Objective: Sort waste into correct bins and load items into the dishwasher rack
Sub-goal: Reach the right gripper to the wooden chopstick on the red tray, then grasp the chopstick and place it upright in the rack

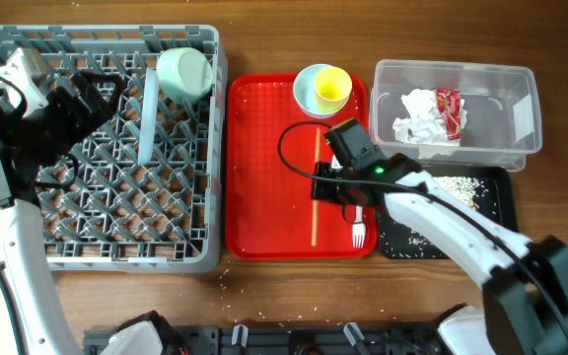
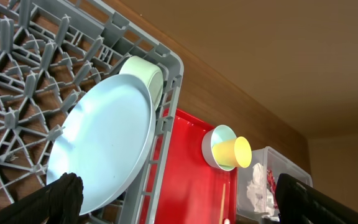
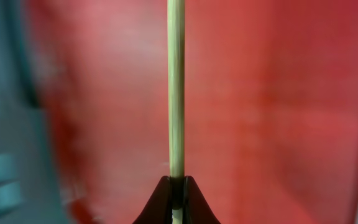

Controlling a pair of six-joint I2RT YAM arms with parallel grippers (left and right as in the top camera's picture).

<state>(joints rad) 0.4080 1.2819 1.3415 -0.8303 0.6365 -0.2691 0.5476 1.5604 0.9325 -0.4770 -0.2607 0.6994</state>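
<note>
My right gripper (image 1: 325, 187) is over the red tray and shut on a wooden chopstick (image 1: 316, 212); the right wrist view shows the jaws (image 3: 176, 190) pinching the stick (image 3: 176, 87). A white fork (image 1: 359, 229) lies at the tray's right edge. A yellow cup (image 1: 331, 87) sits in a pale bowl (image 1: 307, 91) on the tray. In the grey rack (image 1: 28, 251) a pale plate (image 1: 147, 108) stands on edge beside a second bowl (image 1: 186, 74). My left gripper (image 1: 87, 94) is open above the rack; its view shows the plate (image 2: 101, 146).
The clear tub (image 1: 506, 84) at the right holds white tissue (image 1: 417, 120) and the red wrapper (image 1: 450, 110). The black tray (image 1: 496, 202) in front of it holds scattered rice (image 1: 454, 185). The red tray (image 1: 264, 158) lies between rack and bins.
</note>
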